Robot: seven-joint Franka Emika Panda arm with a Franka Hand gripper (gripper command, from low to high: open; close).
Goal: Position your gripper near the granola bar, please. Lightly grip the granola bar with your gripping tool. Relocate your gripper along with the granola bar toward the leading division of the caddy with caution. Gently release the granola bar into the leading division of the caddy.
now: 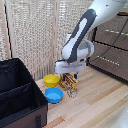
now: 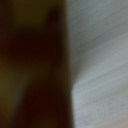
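Observation:
The granola bar, a yellow-orange and red box, stands upright on the wooden table between the bowls and the arm. My gripper is straight above it, with its fingers down at the box's top edge; I cannot make out whether they press on it. The wrist view is blurred: a dark brown-olive mass, probably the granola bar, fills half of it, very close. The black caddy sits at the exterior view's left, well apart from the gripper. A divider splits it into a far compartment and a near one.
A yellow bowl and a blue bowl sit right beside the granola bar, between it and the caddy. A brown wooden dresser stands at the exterior view's right. A woven folding screen stands behind. The wooden table shows in the wrist view.

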